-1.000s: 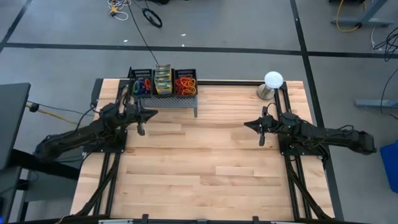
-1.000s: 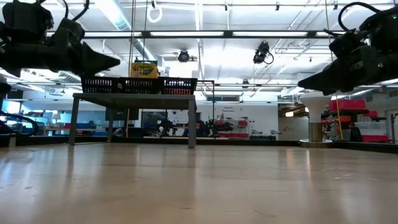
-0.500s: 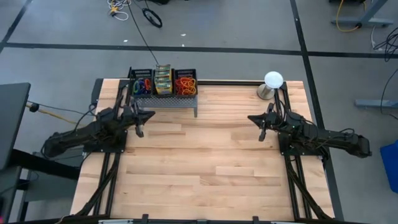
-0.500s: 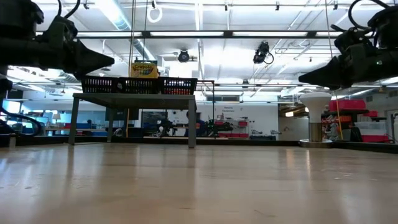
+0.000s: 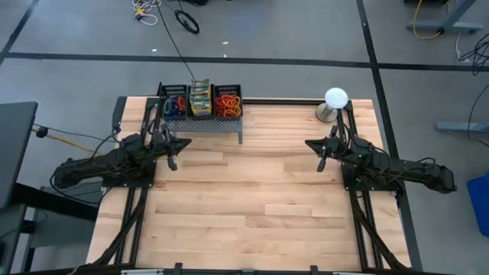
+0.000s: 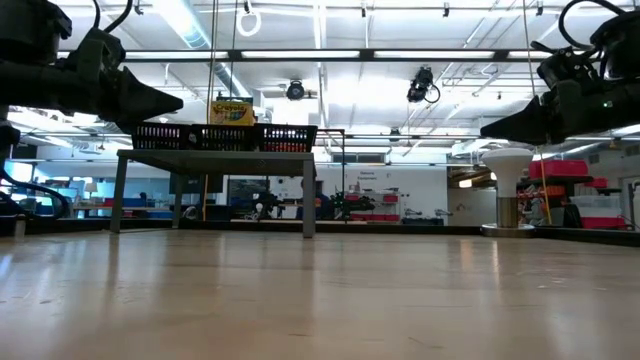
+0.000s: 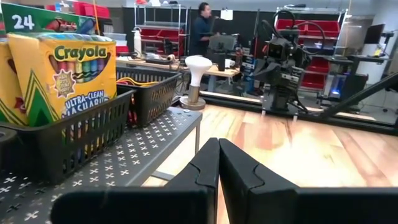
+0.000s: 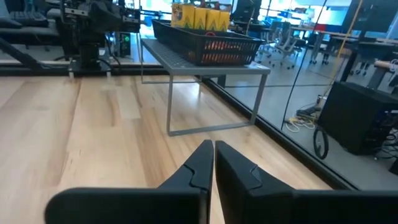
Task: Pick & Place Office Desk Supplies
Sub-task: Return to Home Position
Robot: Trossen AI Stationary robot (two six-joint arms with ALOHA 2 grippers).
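Note:
Yellow-and-green crayon boxes (image 5: 200, 98) stand upright in the middle black basket on a grey perforated stand (image 5: 203, 122) at the table's far left. They also show in the left wrist view (image 7: 68, 71). Blue, green and red pieces fill the left basket (image 5: 175, 105) and orange rubber bands the right basket (image 5: 227, 102). My left gripper (image 5: 188, 142) hovers shut and empty just near of the stand, above the table; its own view shows the fingers closed (image 7: 218, 142). My right gripper (image 5: 308, 143) hovers shut and empty at the table's right, pointing toward the stand (image 8: 213, 144).
A white ball on a metal base (image 5: 335, 99) stands at the far right corner, behind my right gripper. The stand's thin legs (image 8: 170, 102) rest on the wooden table (image 5: 244, 198). People and shelves show in the room beyond.
My right gripper has moved a little toward the table's far edge and stays shut. My left gripper has drawn back slightly toward the table's left edge and stays shut. The baskets and their contents have not moved.

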